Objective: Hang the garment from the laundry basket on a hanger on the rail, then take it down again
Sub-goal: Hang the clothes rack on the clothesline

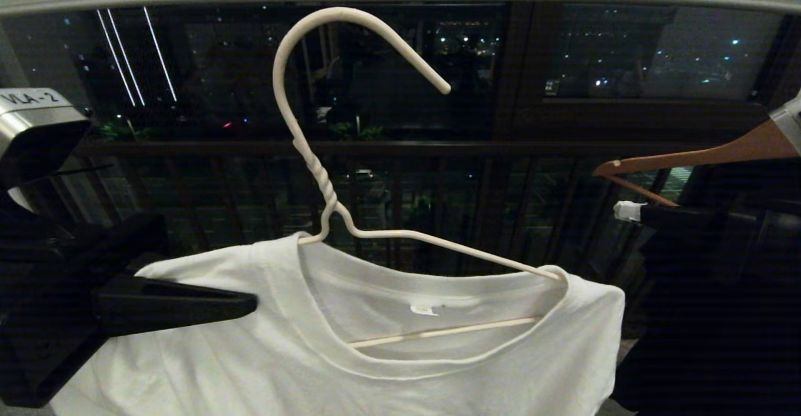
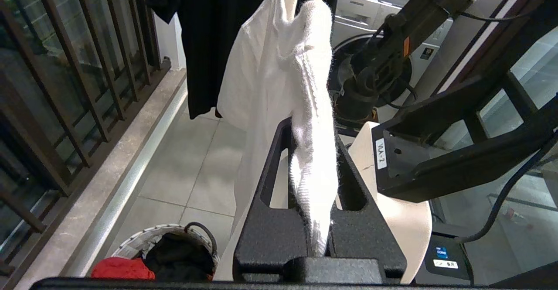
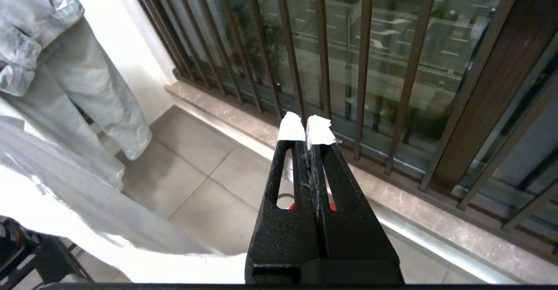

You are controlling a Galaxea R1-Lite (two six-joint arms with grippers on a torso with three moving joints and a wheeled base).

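— Behind, a dark brown railing (image 3: 322,50) of upright bars, night windows (image 1: 657,53) with city lights beyond.
— On the right, a brown wooden hanger (image 1: 707,153), tilted.
— Hung nearby: a black garment (image 2: 209,32), pale denim trousers (image 3: 65,63).
— Down on the grey tiled floor (image 2: 183,163), a white basket with a red cloth (image 2: 122,268) beside dark fabric.
— Further back, a white washing machine (image 2: 362,15), partly hidden.

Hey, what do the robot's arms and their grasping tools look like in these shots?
Both are matte black. The left tool has slotted, wedge-shaped fingers. The right tool matches it but has white tape on its tips. A silver plate on the left arm reads VLA-2, and black cables run along it.
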